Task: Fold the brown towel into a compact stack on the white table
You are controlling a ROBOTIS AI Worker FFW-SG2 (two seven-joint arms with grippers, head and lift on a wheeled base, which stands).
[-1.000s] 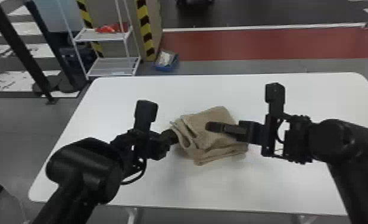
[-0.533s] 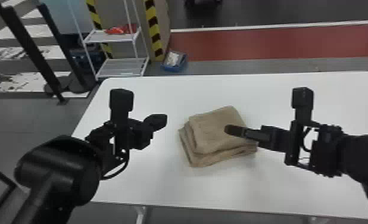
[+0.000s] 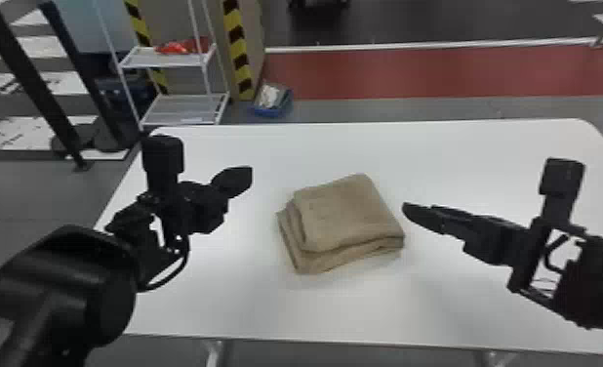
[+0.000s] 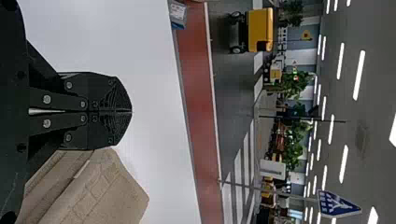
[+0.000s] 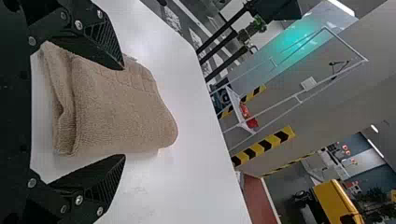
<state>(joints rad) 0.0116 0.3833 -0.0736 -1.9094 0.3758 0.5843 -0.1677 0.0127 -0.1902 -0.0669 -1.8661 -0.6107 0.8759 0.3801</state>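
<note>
left gripper (image 3: pixel 251 176) is hovering, fingers pressed together | right gripper (image 3: pixel 406 210) is hovering, fingers spread apart | towel (image 3: pixel 347 214) is lying folded on the table (image 3: pixel 461 161) between the grippers, nearer the right one

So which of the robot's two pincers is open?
The right pincer: its fingers stand wide apart, and you can see the folded towel through the gap. The left pincer has its fingers shut together.
</note>
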